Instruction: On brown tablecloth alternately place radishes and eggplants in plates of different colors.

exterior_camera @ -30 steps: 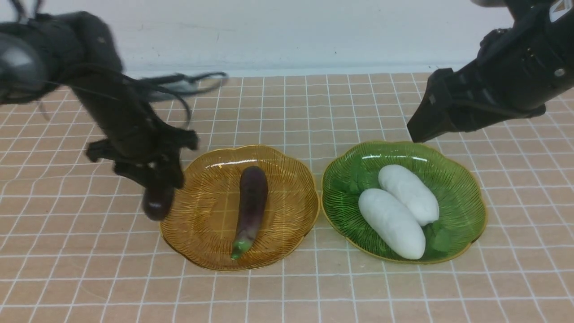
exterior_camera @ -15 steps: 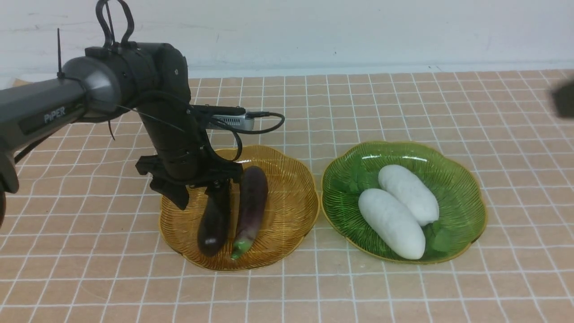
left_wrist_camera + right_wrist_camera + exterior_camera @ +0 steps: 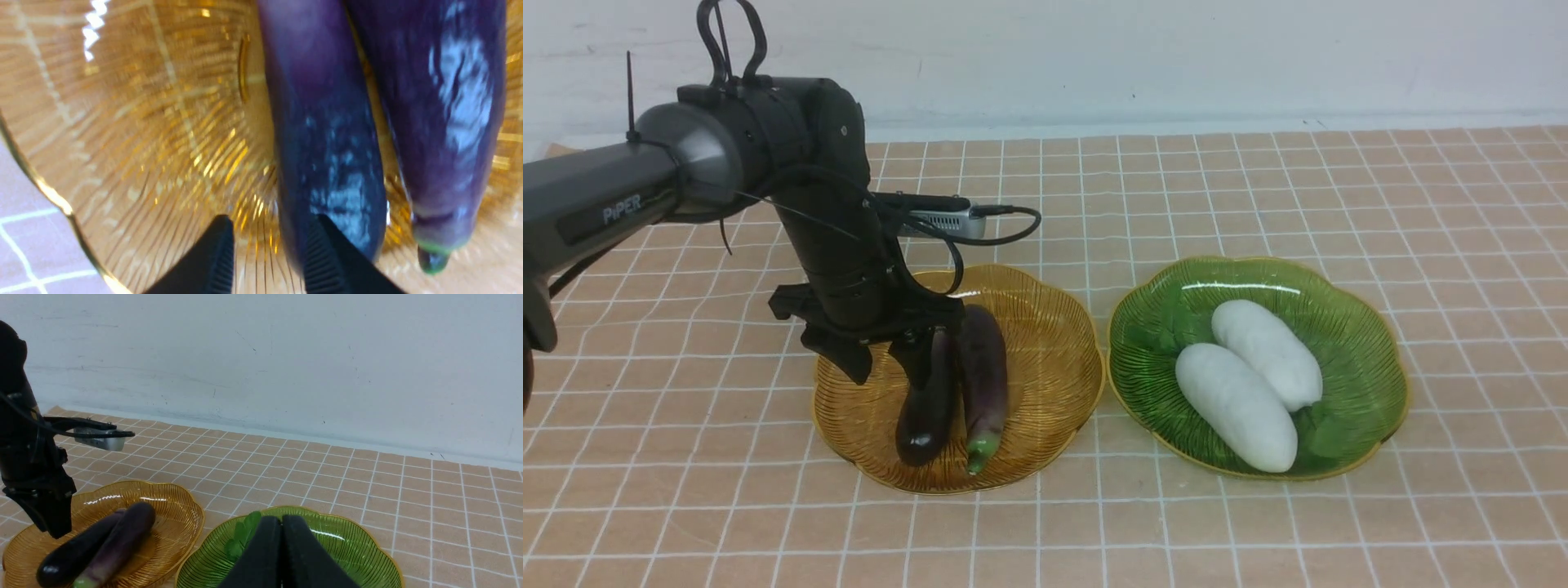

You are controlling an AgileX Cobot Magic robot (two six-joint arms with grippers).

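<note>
Two glossy purple eggplants lie side by side in the amber plate (image 3: pixel 1054 327): a darker one (image 3: pixel 927 404) and a green-tipped one (image 3: pixel 985 384). My left gripper (image 3: pixel 888 371) stands over that plate, open, with only bare plate between its fingers. In the left wrist view the darker eggplant (image 3: pixel 327 143) rests against the outside of one finger (image 3: pixel 322 253), next to the green-tipped eggplant (image 3: pixel 441 122). Two white radishes (image 3: pixel 1237 406) (image 3: pixel 1267 353) lie in the green plate (image 3: pixel 1364 343). In the right wrist view my right gripper (image 3: pixel 281 520) is shut and empty, in front of the green plate (image 3: pixel 359 547).
The brown tablecloth (image 3: pixel 1258 188) covers the whole table up to a white wall (image 3: pixel 1094 57) at the back. The left arm's wrist camera and its cable (image 3: pixel 947 220) jut out over the amber plate's far rim. The right arm is outside the front view.
The left gripper carried the darker eggplant from left of the amber plate into it and let go. Both eggplants then shifted slightly right. The right arm pulled back out of the front view and shut.
</note>
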